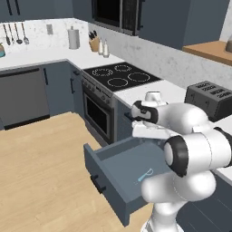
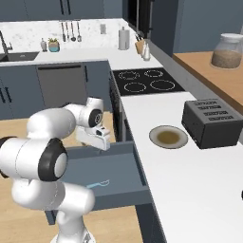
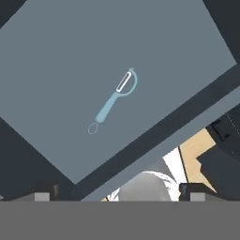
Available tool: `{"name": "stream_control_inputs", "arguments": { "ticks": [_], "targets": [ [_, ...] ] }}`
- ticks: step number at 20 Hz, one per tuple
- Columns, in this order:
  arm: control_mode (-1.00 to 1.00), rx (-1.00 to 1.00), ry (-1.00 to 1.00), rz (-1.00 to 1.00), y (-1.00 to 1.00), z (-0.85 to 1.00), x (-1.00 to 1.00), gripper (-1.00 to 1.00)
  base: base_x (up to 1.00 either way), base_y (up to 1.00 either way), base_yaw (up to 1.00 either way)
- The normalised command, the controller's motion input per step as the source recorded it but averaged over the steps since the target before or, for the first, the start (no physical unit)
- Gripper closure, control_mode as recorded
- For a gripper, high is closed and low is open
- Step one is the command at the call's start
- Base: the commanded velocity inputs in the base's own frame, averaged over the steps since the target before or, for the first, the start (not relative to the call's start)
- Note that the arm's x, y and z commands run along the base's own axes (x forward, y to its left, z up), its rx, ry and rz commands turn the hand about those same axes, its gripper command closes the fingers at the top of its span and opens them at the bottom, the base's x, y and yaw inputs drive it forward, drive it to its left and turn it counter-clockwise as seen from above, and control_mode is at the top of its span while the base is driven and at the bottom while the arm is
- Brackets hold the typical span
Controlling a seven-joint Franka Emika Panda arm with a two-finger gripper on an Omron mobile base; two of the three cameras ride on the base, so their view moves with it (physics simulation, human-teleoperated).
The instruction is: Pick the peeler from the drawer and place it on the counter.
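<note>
We are centring the spread gripper (image 3: 117,194) above the peeler (image 3: 114,99) handle in the drawer (image 3: 56,56), descending squarely

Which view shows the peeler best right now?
The hand view: the peeler lies whole on the drawer floor, head and handle distinct. Both base views show it as a thin pale streak in the open drawer, beside the arm.

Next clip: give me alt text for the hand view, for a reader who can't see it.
A light-blue peeler lies alone on the flat slate-blue floor of the open drawer, seen from above and at a tilt. The open gripper hangs above it, its two dark fingertips at the bottom edge, touching nothing.
</note>
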Motion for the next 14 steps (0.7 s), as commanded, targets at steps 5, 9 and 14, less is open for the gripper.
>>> {"name": "stream_control_inputs", "arguments": {
  "ticks": [5,9,14],
  "targets": [
    [-1.0,-0.01,-0.11,-0.03,0.0,-0.67,-0.08,-1.0,0.0,0.0,0.0],
    [-1.0,-0.03,-0.01,0.0,0.16,-0.2,0.47,-1.0,0.0,0.0,0.0],
    [-1.0,-0.01,0.01,0.0,0.03,-0.3,0.58,-1.0,0.0,0.0,0.0]
  ]
}}
